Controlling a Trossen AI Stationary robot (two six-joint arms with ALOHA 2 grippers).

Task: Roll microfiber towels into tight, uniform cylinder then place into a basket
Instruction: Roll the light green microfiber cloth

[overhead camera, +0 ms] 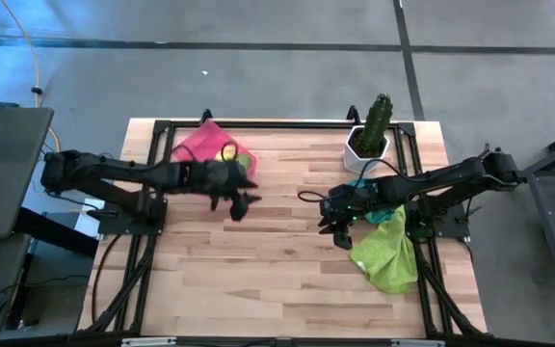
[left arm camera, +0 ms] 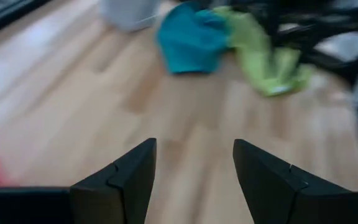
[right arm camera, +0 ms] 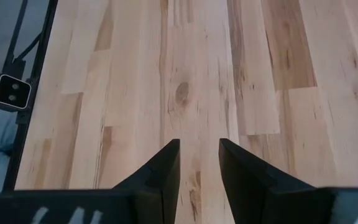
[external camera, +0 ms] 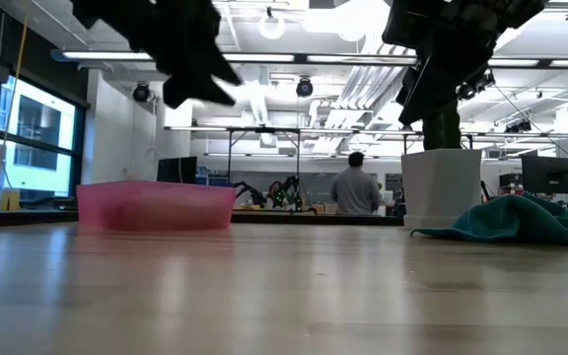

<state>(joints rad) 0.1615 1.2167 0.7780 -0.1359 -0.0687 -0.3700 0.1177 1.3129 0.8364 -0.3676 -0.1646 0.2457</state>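
The pink basket (overhead camera: 198, 145) is sitting at the table's far left corner with a yellow towel (overhead camera: 227, 152) and a green one (overhead camera: 246, 161) already lying inside it. The teal towel (overhead camera: 378, 198) and the big lime towel (overhead camera: 388, 253) are lying crumpled near the right edge, probably waiting their turn. The left gripper (overhead camera: 240, 204) is hanging just beside the basket, jaws spread and empty. The right gripper (overhead camera: 338, 229) is hovering by the lime towel, fingers slightly parted, holding nothing.

The left arm is covering part of the pink basket (overhead camera: 198, 145) from above, hiding what is lying inside. The right arm is overlapping the teal towel (overhead camera: 385, 194). In the low view, both grippers are running off the upper edge.
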